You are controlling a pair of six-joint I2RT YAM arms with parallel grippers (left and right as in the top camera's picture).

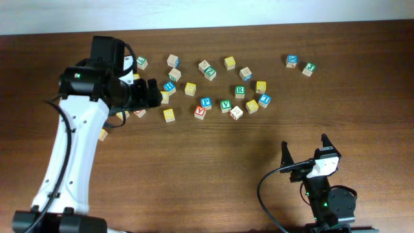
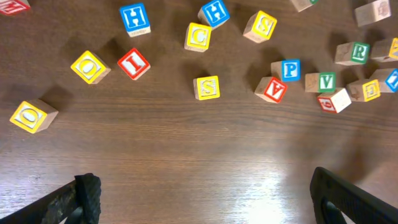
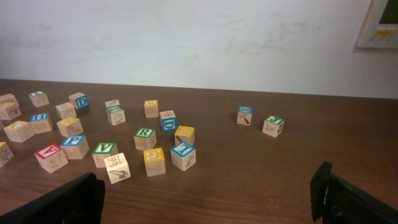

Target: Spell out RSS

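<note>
Lettered wooden blocks lie scattered across the far part of the table. The green R block (image 1: 240, 90) shows in the left wrist view (image 2: 353, 53) and the right wrist view (image 3: 145, 138). One yellow S block (image 1: 169, 115) lies nearest my left gripper (image 2: 206, 88). A second yellow S block (image 1: 190, 88) lies farther back (image 2: 261, 26). My left gripper (image 1: 152, 92) is open and empty above the table, over the left part of the blocks (image 2: 205, 199). My right gripper (image 1: 305, 150) is open and empty near the front right (image 3: 208, 193).
Other blocks surround these: blue H (image 2: 135, 18), yellow C (image 2: 198, 36), red I (image 2: 133, 63), yellow O (image 2: 90, 66), blue P (image 2: 287, 69), red V (image 2: 271, 89), green V (image 2: 323, 81). Two blocks (image 1: 292, 61) sit apart at the far right. A white wall (image 3: 199, 37) rises behind the table.
</note>
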